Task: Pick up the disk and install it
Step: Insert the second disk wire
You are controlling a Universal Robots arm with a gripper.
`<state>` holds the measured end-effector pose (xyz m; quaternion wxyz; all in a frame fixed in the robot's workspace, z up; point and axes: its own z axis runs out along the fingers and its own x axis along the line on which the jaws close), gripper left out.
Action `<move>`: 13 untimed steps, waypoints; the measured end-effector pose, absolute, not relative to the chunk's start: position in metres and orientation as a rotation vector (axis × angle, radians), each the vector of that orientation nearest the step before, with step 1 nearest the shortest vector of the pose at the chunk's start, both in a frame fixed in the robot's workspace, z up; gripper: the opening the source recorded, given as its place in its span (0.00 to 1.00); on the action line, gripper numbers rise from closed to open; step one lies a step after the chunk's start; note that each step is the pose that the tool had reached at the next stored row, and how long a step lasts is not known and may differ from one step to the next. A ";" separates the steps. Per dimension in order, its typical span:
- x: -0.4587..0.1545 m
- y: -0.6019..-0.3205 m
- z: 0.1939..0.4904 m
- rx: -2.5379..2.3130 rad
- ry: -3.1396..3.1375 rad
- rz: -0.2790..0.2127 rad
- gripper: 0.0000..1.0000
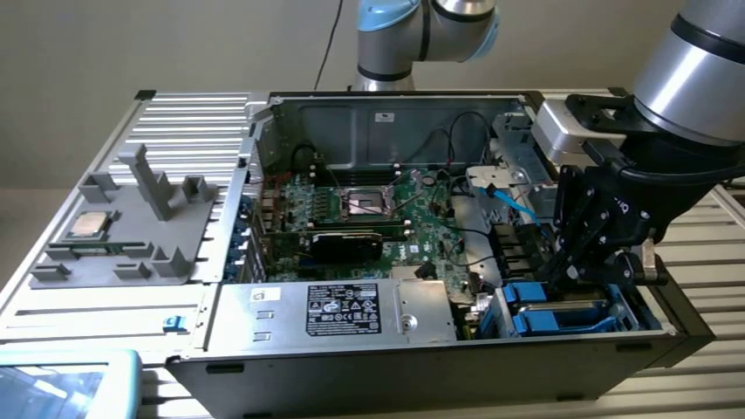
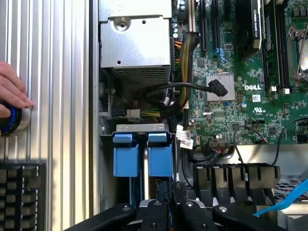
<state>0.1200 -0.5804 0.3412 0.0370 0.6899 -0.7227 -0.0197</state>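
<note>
End effector [image 1: 578, 278] lowered into the drive bay of the open computer case [image 1: 349, 367] at the exterior view's right, fingers [image 2: 162, 188] nearly pressed together, pinching the blue-framed disk [image 2: 160, 154] at its edge. Disk standing on edge in the bay beside a second blue carrier [image 2: 126, 155], next to the large silver box with a black label [image 1: 338, 310] and near the green motherboard [image 1: 372, 218]. On the worktop [image 1: 105, 314] at the exterior view's left, a grey fixture [image 1: 128, 236] carrying a small square silver chip [image 1: 91, 224]; in the wrist view, a hand [image 2: 12, 91] resting on a blue-ringed knob [image 2: 9, 120].
</note>
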 end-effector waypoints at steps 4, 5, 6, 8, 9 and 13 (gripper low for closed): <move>0.120 -0.580 0.341 2.118 -2.218 -0.060 0.15; 0.120 -0.581 0.341 2.118 -2.218 -0.060 0.15; 0.120 -0.581 0.341 2.118 -2.218 -0.061 0.15; 0.120 -0.581 0.341 2.118 -2.218 -0.060 0.15; 0.120 -0.581 0.341 2.118 -2.218 -0.060 0.15; 0.121 -0.581 0.340 2.118 -2.218 -0.061 0.15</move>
